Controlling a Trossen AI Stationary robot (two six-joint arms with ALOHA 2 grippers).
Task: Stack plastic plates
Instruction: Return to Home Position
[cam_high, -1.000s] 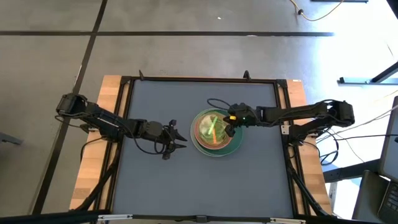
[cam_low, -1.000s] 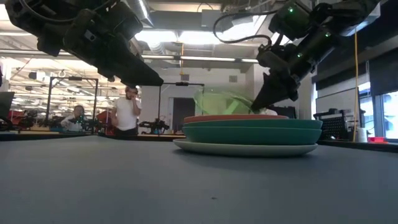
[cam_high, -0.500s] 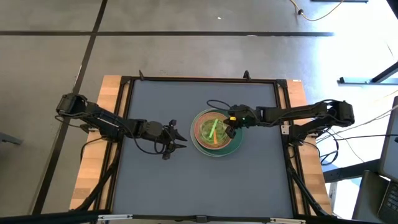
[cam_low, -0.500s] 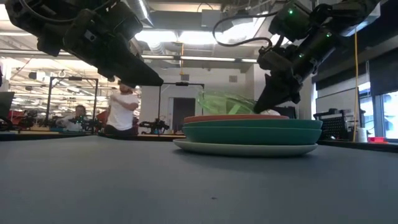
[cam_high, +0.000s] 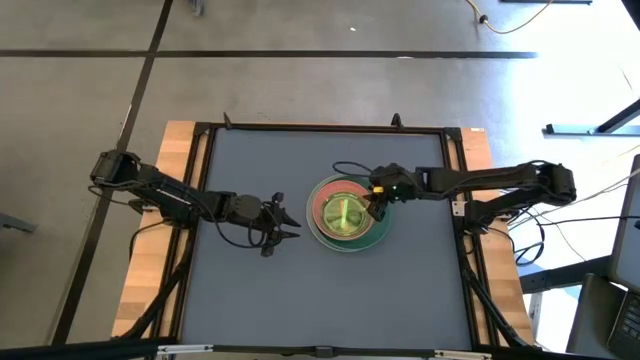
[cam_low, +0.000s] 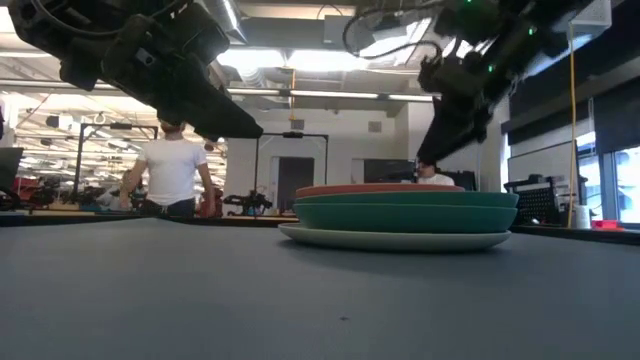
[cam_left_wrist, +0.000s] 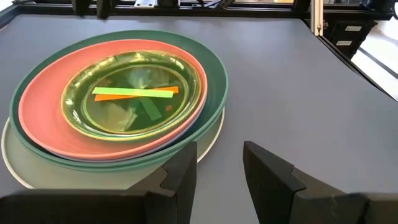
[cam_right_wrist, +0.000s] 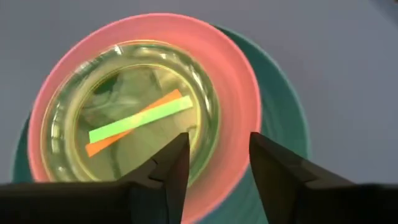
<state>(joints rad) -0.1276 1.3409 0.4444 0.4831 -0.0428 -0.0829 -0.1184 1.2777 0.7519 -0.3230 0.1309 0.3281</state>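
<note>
On the table, a little right of centre, the stack of plastic plates sits finished. A cream-white plate lies at the bottom, with a green plate on it and a pink plate above that. A lime green plate nests on top, with orange showing through it.

The right arm reaches in from the right edge. Its jaws are spread and empty, and they hang over the stack's right rim, clear of it in the low view. To go home cleanly, I'd raise that wrist straight up before pulling back, so no fingertip clips the lime rim and skews the pile.

The left arm waits just beside the stack on its left. Its jaws are also spread and hold nothing, so it only needs drawing back along its own line.

I cannot count the plates. The pink, green and cream-white plates beneath the lime one show clearly, but a pale edge under the pink plate may be another plate. Beyond the table a person stands in the room.
</note>
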